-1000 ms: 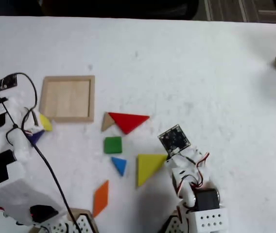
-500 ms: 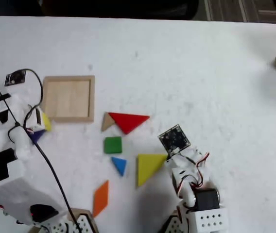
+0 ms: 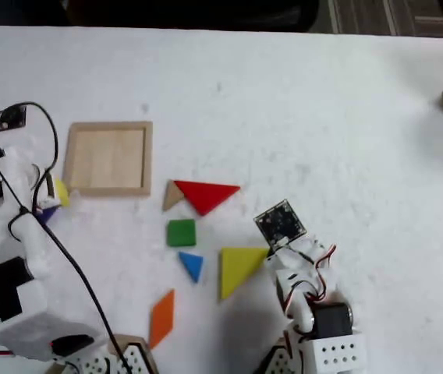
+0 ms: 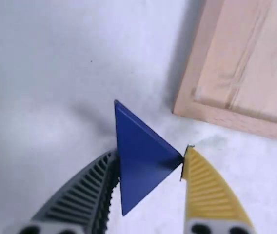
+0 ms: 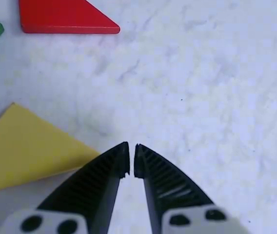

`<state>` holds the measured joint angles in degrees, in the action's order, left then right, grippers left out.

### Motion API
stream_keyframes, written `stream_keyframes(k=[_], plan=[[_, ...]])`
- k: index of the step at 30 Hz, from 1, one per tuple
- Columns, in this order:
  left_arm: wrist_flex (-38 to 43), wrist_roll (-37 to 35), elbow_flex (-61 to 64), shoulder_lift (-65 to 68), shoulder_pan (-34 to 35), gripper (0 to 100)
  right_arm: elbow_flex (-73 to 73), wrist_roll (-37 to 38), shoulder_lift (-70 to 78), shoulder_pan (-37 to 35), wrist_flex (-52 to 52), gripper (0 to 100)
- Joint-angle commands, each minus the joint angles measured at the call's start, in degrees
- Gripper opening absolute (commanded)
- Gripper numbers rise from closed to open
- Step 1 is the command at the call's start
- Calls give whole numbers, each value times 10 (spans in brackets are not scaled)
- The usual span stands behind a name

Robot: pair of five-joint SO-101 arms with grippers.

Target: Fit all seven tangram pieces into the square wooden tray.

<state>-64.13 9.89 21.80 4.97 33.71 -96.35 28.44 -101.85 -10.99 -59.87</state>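
Left arm has drifted a bit away from the tray over the last second; right arm hasn't moved. Left pincer is clamped on the dark blue triangle, just off the tray's near-left corner, probably lifted off the worktop, hard to confirm. Tray has no pieces in it. Right pincer is clenched on nothing, beside the big yellow triangle. Red triangle, tan triangle, green square, small blue triangle and orange parallelogram lie loose between the arms.
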Motion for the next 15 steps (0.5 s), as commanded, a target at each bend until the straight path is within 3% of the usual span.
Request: stream_keyframes(k=[1,6,15], plan=[[-8,8,-7,-39,-1,105,-5,8,-7,5,6,23],[-9,3,-11,-41,-43,105,-5,8,-7,3,6,23],[40,-108,-82,-36,-196,106,-5,8,-7,7,6,23]])
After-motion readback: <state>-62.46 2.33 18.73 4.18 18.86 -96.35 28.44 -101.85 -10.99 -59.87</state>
